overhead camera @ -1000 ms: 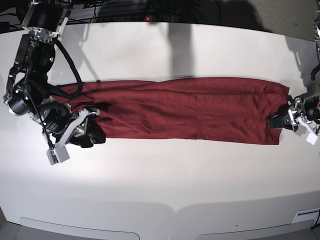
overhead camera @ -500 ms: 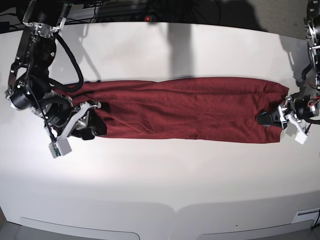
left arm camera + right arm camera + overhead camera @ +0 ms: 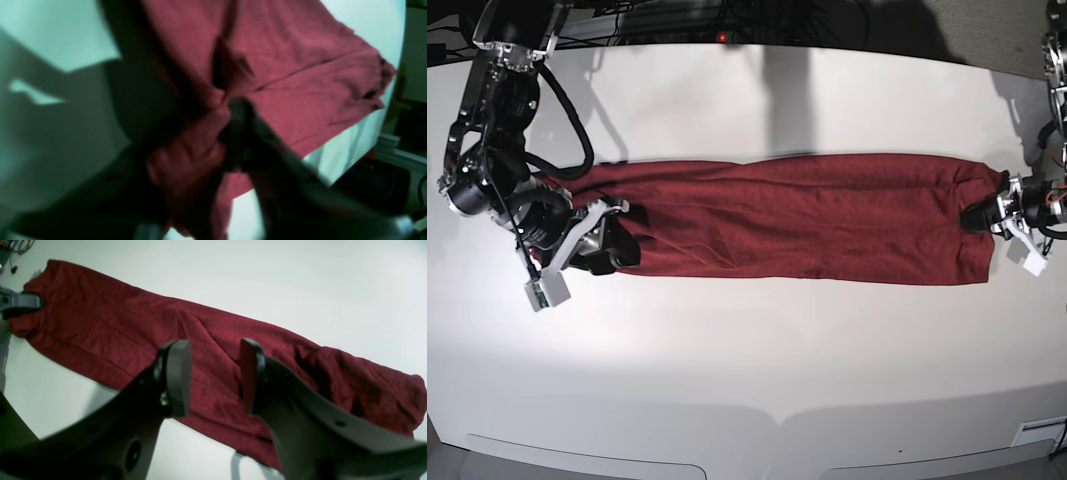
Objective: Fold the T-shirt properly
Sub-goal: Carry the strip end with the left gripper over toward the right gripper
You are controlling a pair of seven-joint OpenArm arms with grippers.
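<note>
Base view: the left gripper (image 3: 983, 214) pinches the right end of the shirt (image 3: 797, 215), while the right gripper (image 3: 609, 240) hangs half-open over its left end, holding nothing.

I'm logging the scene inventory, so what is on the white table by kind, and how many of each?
Maroon T-shirt: 1
Robot end effectors: 2, the left end effector and the right end effector
White table: 1
Total: 4
</note>
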